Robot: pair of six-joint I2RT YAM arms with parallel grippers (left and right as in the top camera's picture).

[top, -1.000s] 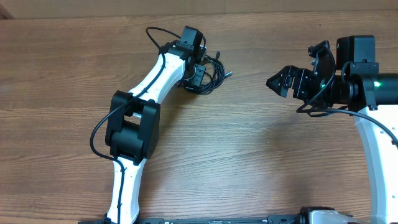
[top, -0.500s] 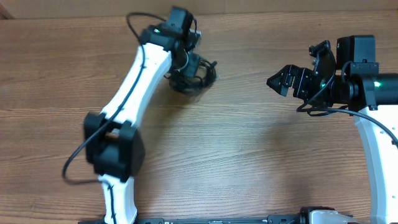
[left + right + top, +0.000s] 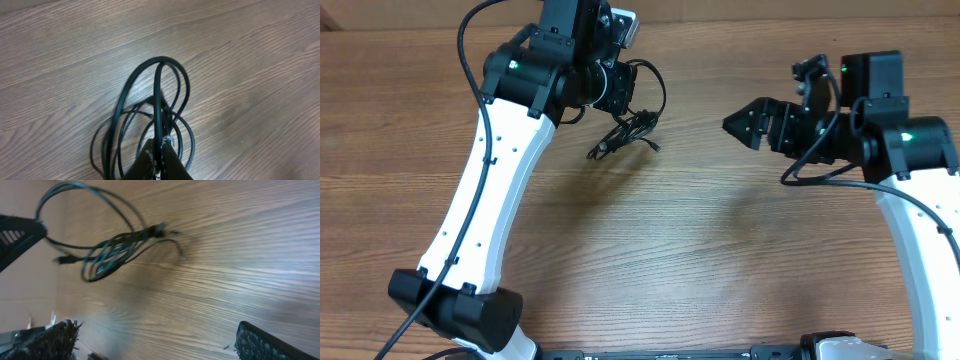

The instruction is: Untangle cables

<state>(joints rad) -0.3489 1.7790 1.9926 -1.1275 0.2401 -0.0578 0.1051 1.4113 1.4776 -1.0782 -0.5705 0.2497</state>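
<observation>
Left claw (image 3: 160,151) clamps cables (image 3: 158,100), loops extending beyond it.

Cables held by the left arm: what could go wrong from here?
The left gripper seems to pinch only a strand or two, so the cables could slip out. They hang as one bundle; pulling may tighten the tangle. The right gripper, open and apart, might grab several loops at once.

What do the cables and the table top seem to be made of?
The cables look like rubber- or plastic-sheathed wire: black, smooth, slightly glossy, bending in loose loops. The table looks like wood or wood-look laminate: brown grain lines, faint sheen; which, I cannot tell.
</observation>
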